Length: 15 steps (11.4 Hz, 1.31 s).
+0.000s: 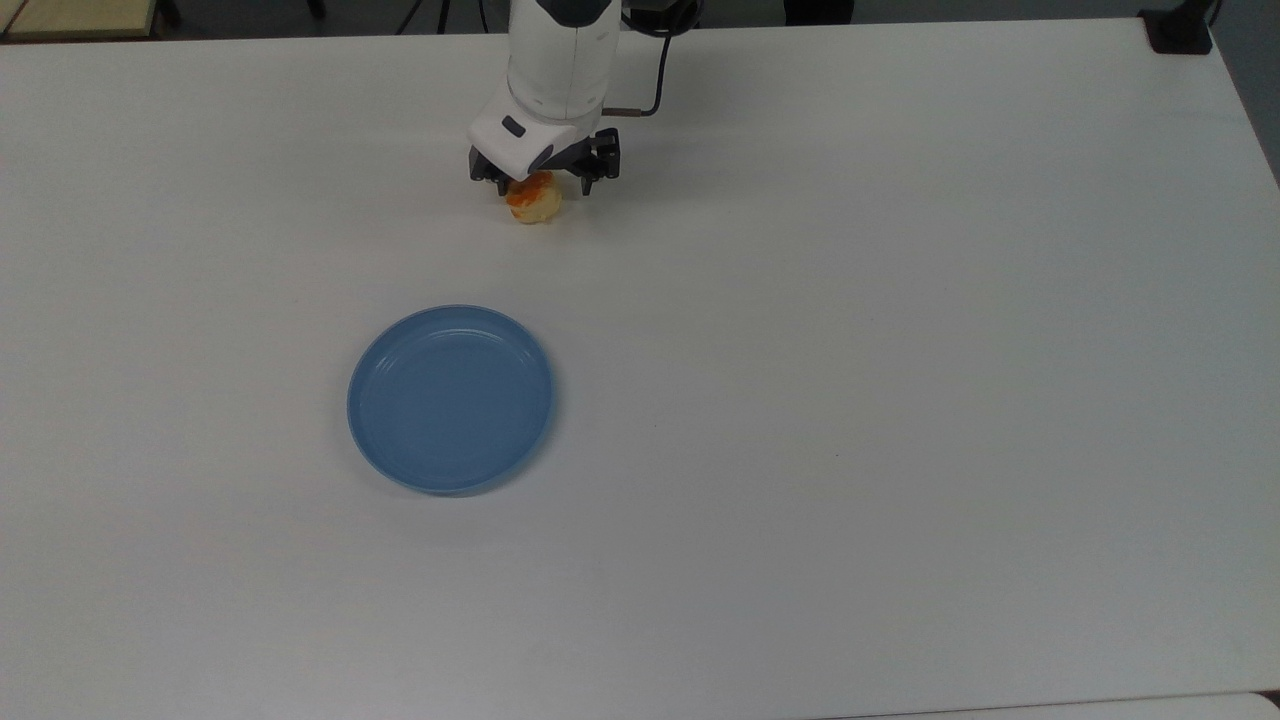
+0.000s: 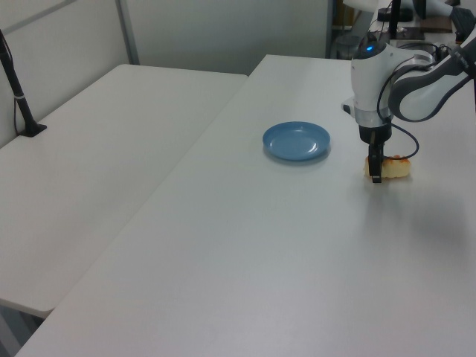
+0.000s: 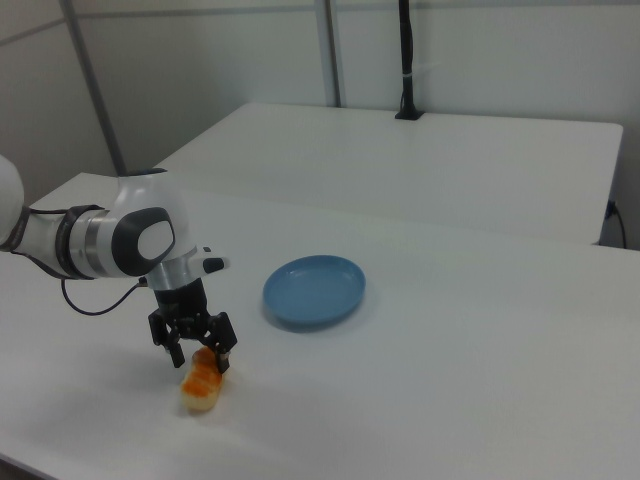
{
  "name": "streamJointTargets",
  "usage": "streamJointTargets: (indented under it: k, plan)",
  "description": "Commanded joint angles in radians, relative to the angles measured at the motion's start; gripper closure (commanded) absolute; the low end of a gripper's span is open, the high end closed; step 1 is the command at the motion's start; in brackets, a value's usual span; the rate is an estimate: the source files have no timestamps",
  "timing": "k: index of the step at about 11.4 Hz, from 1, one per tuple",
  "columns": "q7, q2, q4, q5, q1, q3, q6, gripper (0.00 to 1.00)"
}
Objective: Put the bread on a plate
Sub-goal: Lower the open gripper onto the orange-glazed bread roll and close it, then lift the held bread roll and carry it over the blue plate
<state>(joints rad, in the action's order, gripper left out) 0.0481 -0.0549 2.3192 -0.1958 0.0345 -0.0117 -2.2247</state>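
The bread [image 1: 537, 205] lies on the white table [image 1: 820, 420] near its far edge in the top view, a pale roll with orange glaze. My gripper [image 1: 542, 186] has come down over the half of the bread nearer the plate and stands open, one finger on each side of it. In the right view the fingers [image 3: 226, 361] straddle the bread [image 3: 202, 387] close to the table top. The left view shows the gripper [image 2: 375, 173] at the left end of the bread [image 2: 399, 168]. The light blue plate [image 1: 352, 405] sits apart, nearer the top view's bottom, with nothing on it [image 2: 296, 141] [image 3: 314, 290].
A second white table [image 2: 89, 171] adjoins this one, with a black pole [image 2: 16, 93] clamped at its edge. A black clamp [image 1: 1180, 30] sits at the top view's upper right corner. The arm's cable [image 1: 655, 75] hangs behind the wrist.
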Motion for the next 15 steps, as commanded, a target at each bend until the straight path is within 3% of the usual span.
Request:
streamJointTargets:
  k: [1, 2, 4, 6, 8, 10, 11, 12, 15]
  plan:
    - [0.019, 0.021, 0.028, -0.043, -0.024, 0.003, -0.013, 0.0]
    - [0.015, 0.024, 0.028, -0.05, -0.027, 0.003, -0.013, 0.12]
    - [0.012, 0.027, 0.025, -0.05, -0.027, 0.003, -0.01, 0.48]
    - [0.01, 0.044, 0.02, -0.048, -0.04, 0.003, 0.002, 0.71]
    - [0.009, 0.062, -0.022, -0.039, -0.05, 0.004, 0.048, 0.71]
    - [0.004, 0.041, -0.157, -0.013, -0.057, 0.021, 0.111, 0.71]
    - [0.0, 0.023, -0.223, 0.034, -0.064, 0.041, 0.115, 0.71]
    - [-0.01, -0.012, -0.313, 0.051, -0.067, 0.058, 0.138, 0.71]
    - [-0.056, -0.256, -0.755, 0.1, -0.097, 0.062, 0.406, 0.73]
